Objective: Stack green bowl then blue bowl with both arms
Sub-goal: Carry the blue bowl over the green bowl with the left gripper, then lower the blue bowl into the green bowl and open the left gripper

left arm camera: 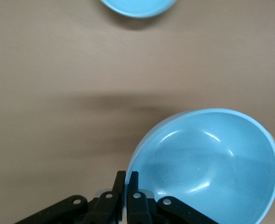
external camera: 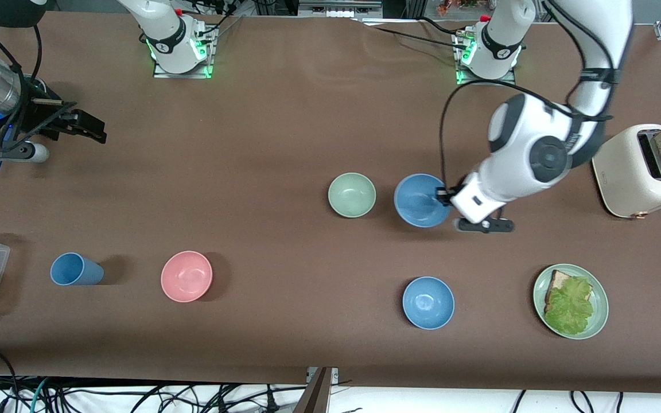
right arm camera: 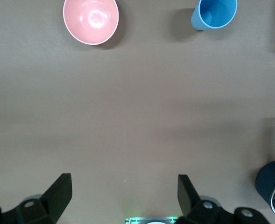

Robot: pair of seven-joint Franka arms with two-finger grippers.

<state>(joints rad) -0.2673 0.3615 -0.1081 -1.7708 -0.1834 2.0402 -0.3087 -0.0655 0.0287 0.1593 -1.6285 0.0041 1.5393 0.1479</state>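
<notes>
Left gripper (left arm camera: 127, 189) clamped on rim of blue bowl (external camera: 420, 200), bowl tilted, up off table (external camera: 284, 115), just beside green bowl (external camera: 352, 195). Green bowl upright on table. Second blue bowl (external camera: 428, 302) nearer front camera. Right gripper (right arm camera: 124, 191) waits over right arm's end of table, jaws wide, nothing held.

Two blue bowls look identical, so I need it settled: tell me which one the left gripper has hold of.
The blue bowl beside the green bowl: the left gripper is shut on its rim. The other blue bowl, nearer the front camera, sits untouched.
</notes>
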